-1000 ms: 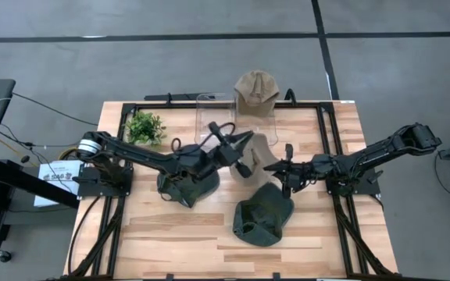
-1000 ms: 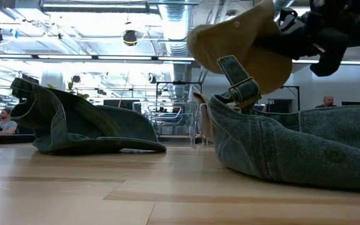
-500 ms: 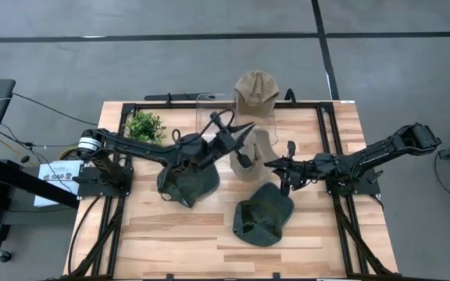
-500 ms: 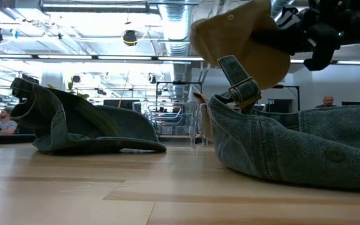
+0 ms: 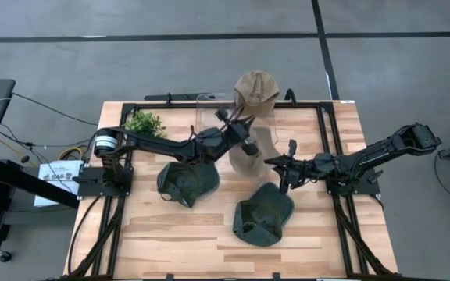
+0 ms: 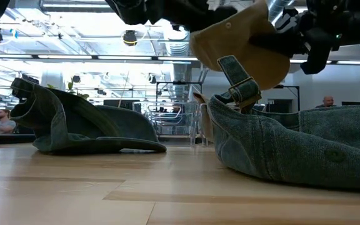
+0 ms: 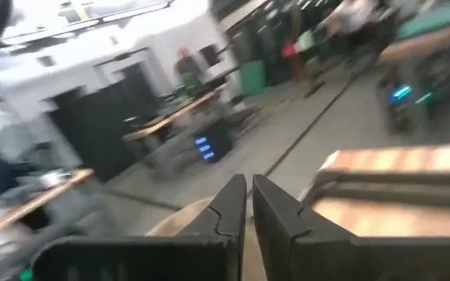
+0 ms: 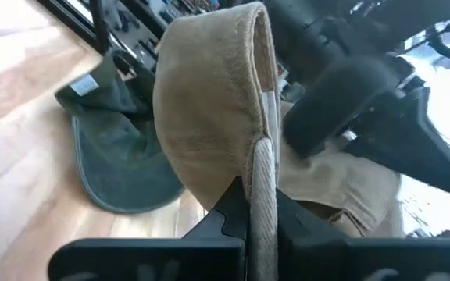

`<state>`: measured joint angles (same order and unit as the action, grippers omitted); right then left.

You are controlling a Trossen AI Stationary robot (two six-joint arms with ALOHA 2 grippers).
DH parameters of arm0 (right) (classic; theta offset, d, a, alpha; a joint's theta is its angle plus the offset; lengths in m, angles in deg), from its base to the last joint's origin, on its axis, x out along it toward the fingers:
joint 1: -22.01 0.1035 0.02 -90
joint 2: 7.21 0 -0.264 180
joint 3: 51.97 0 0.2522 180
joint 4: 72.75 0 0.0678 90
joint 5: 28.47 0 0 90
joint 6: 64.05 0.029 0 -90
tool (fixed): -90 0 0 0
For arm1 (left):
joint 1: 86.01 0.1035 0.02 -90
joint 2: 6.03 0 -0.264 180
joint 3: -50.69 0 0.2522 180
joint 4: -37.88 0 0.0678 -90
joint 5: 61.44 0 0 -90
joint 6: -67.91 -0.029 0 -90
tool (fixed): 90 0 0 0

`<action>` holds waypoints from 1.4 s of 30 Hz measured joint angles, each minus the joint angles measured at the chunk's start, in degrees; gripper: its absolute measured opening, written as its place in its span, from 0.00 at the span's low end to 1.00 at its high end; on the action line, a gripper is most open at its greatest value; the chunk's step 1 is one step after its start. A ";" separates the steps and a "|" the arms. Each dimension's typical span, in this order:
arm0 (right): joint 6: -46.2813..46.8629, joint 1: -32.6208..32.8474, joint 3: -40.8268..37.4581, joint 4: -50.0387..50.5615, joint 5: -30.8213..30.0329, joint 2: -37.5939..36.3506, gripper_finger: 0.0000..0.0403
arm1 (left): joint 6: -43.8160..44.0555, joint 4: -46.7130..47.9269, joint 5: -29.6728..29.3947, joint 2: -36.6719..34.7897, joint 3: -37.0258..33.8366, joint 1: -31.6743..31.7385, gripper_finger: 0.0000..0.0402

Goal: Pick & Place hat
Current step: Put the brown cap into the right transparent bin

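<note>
Pinched shut on the rim band of the tan cap [image 8: 209,117], with the fingers [image 8: 229,217] of the right gripper [image 5: 280,165] squeezing the folded edge between them. Closed on nothing visible at the left gripper [image 5: 244,144], fingertips together just beside the same cap on its far left side; cannot tell whether touching the cloth. Held clear of the bench [image 5: 319,226] near its middle, crown hanging loose. Probably mid-carry toward the far edge. For a clean placement: grip the band firmly, lift high enough that the loose crown passes over the rim ahead, draw the left arm back so the cloth does not snag on it, and open only once the cap sits settled. Beyond, at the far edge, a clear bin [image 5: 209,109] with a second tan cap [image 5: 256,88] resting at its right end; in or on it, cannot tell. On the bench, two dark green caps, one left [image 5: 187,181] and one near the middle [image 5: 262,217], outside any container. Potted plant [image 5: 144,125] at far left.
</note>
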<state>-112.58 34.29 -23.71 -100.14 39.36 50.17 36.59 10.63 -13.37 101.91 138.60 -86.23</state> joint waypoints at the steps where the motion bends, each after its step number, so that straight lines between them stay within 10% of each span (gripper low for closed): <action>1: -0.03 0.00 0.00 0.05 -0.73 0.00 0.00 | -1.53 -0.19 -2.15 0.33 0.00 -0.20 0.06; 9: -1.18 0.09 0.00 -0.06 -3.48 0.00 0.00 | -13.36 -0.26 -17.70 0.34 0.00 0.11 0.06; 25: -1.48 -1.09 0.00 -0.10 -7.30 0.00 0.00 | -6.55 -3.88 -10.19 -6.69 0.02 -4.30 0.06; 35: -1.51 -3.25 0.00 -7.86 -22.79 0.04 0.00 | -1.03 3.00 -9.45 -12.31 0.04 -9.58 0.05; 42: -1.39 -4.56 0.00 -10.41 -24.73 0.04 0.00 | 17.88 24.78 13.17 -15.87 -0.04 -9.65 0.05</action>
<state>-113.97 29.73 -23.71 -110.55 14.63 50.22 54.47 35.41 -0.21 86.04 138.55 -95.88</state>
